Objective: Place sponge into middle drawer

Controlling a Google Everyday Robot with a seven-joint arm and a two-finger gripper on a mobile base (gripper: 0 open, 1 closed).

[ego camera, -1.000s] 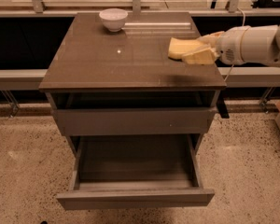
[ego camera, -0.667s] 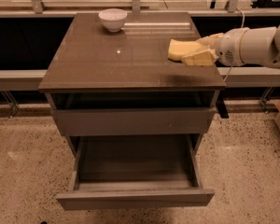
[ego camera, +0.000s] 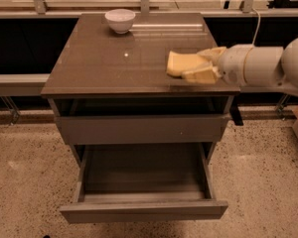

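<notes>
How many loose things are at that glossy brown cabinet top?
2: a small white bowl at the back left, and a pale yellow foam sponge front right, held in the gripper reaching from the right.

The cabinet top carries the bowl at its back edge, a little left of the middle. The sponge is over the right part of the top, nearer the front edge, well apart from the bowl. The gripper reaches in from the right, one finger behind the sponge and one in front of it, both touching it. Under the top sits a closed drawer front. Below that, the middle drawer is pulled out forward over the floor, lower than the sponge and nearer the camera.
</notes>
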